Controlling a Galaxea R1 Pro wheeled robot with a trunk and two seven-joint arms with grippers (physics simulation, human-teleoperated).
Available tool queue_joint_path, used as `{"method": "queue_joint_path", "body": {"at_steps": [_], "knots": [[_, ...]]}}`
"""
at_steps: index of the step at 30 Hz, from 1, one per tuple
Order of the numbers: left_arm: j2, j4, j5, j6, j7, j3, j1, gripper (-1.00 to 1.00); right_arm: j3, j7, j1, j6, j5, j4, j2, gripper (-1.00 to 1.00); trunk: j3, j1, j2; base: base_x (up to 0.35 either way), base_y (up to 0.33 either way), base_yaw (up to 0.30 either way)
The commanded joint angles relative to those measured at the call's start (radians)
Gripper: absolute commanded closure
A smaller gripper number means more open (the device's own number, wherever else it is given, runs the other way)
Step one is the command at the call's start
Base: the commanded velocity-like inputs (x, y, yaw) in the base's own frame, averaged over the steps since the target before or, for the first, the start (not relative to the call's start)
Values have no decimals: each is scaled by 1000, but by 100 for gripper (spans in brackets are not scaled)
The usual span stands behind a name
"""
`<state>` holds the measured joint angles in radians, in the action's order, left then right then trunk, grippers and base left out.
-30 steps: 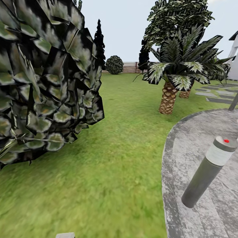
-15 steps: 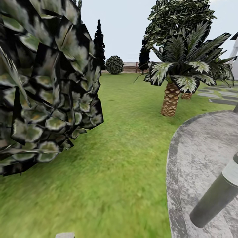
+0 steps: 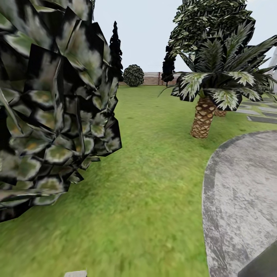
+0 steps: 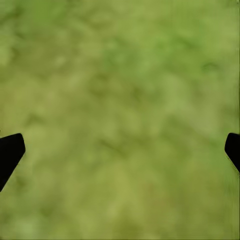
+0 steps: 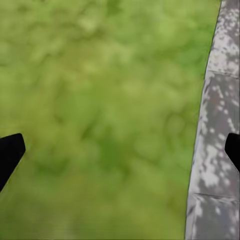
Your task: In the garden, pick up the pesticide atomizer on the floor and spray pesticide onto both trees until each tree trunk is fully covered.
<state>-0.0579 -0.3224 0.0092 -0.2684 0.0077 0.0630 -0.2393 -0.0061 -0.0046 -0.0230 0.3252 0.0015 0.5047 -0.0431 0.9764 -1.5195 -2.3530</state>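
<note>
Green lawn [image 3: 154, 173] lies before you, a leafy bush [image 3: 50, 107] left, grey paving [image 3: 242, 192] right. Both your left claw [image 4: 120, 150] and right claw [image 5: 120, 150] hang wide open, empty, above grass.

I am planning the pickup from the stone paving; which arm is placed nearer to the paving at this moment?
Probably the right: its open gripper hangs over the paving's edge; the left gripper hangs over grass.
</note>
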Motion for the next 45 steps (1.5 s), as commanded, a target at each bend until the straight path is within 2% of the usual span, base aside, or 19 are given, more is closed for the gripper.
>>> {"method": "queue_joint_path", "body": {"at_steps": [1,6,14,29,45], "knots": [[0,0,0,0,0,0,0,-100,0,0,0,0,0,0,0,-100,0,0,0,340,97,0],[1,0,-1,0,0,0,0,-100,0,0,0,0,-1,1,-1,-100,0,0,0,340,27,-46],[1,0,-1,0,-1,0,0,-100,0,0,0,0,-2,1,-1,-100,0,0,0,340,1,-228],[1,0,-2,0,-1,0,0,-100,0,0,0,0,-2,0,0,-100,0,0,0,340,0,-31],[0,0,-1,0,0,0,0,-100,0,0,0,0,-2,2,0,-100,0,0,0,340,0,-283]]}}
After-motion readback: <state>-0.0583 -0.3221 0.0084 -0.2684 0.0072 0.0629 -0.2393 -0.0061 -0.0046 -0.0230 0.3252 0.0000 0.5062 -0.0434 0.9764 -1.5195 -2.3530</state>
